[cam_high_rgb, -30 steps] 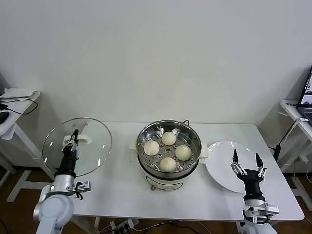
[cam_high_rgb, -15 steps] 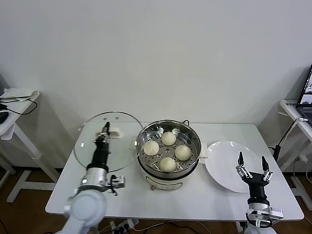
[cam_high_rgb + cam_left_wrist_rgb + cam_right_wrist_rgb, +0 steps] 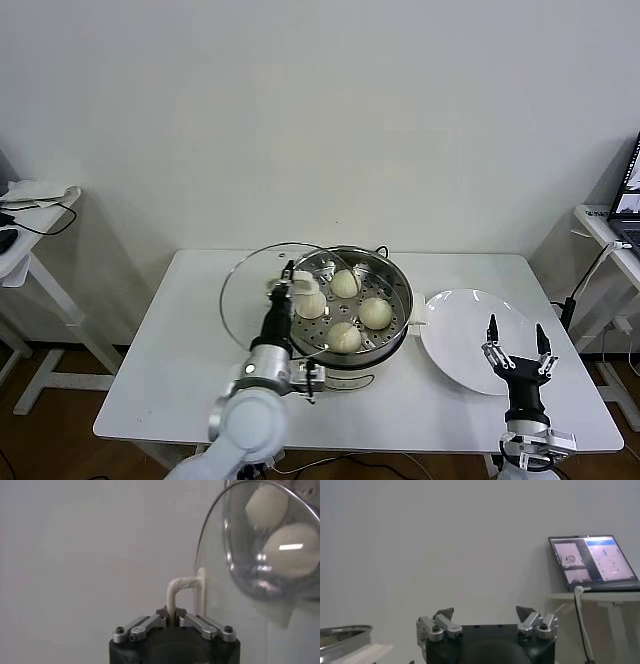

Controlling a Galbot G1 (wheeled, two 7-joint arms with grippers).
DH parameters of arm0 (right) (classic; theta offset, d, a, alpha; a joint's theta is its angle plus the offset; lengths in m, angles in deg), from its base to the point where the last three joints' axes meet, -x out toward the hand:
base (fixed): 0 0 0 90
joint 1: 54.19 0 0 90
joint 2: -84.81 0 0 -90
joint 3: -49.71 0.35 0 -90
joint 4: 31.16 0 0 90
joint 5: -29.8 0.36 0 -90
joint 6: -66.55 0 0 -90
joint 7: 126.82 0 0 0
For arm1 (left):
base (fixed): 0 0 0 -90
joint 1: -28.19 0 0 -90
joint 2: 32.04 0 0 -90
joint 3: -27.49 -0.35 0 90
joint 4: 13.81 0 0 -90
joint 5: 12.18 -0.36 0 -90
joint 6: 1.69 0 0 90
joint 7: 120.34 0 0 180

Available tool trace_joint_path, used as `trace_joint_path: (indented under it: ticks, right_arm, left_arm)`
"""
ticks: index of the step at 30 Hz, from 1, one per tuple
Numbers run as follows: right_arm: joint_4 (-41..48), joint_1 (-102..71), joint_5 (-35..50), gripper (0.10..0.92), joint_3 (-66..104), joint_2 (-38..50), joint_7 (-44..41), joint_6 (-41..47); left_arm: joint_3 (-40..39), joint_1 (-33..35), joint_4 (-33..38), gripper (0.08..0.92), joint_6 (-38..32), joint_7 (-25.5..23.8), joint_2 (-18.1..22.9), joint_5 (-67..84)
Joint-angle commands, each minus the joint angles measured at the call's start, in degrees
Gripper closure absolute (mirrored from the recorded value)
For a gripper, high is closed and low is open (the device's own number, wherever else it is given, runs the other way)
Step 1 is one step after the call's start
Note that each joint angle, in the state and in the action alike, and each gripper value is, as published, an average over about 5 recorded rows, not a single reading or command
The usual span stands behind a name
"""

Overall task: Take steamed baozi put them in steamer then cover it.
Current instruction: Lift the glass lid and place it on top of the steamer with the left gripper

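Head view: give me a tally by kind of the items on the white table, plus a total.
Small round cream-white steamed baozi in the steamer: 4
Round shiny stainless-steel steamer on its cream-white pot base: 1
Round clear glass lid with white handle, held by the left gripper: 1
Flat round white plate: 1
Total: 7

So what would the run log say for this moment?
left gripper: shut on glass lid, nearing steamer | baozi: four inside | right gripper: open, idle

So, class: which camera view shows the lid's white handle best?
The left wrist view: the white handle fills mid-frame, pinched by the shut left gripper. The head view shows it small, above the steamer rim. The right wrist view misses it.
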Motion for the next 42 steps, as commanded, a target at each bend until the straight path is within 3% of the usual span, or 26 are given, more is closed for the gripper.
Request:
trace_joint_path:
  ticks: [1,22,42]
  right_arm:
    - [-0.1,-0.4,-1.0,0.203,0.4,-0.8,0.1,-0.1]
    - [0.9,-0.1,-3.5,0.203,0.1,-1.7,0.6,-0.1]
    - [1.9,0.7,-3.8,0.203,-0.1,-1.3,0.6,0.0]
  left_arm:
    - [-9.0,-8.9,-6.9,0.812,3.8,-1.7,3.7,0.1]
    - [-9.2,-11.9,-15.2,0.812,4.9,1.1,12.0,1.8]
    - [-8.1,-9.3,-18.2,0.812,3.1,3.0,14.7,-2.3]
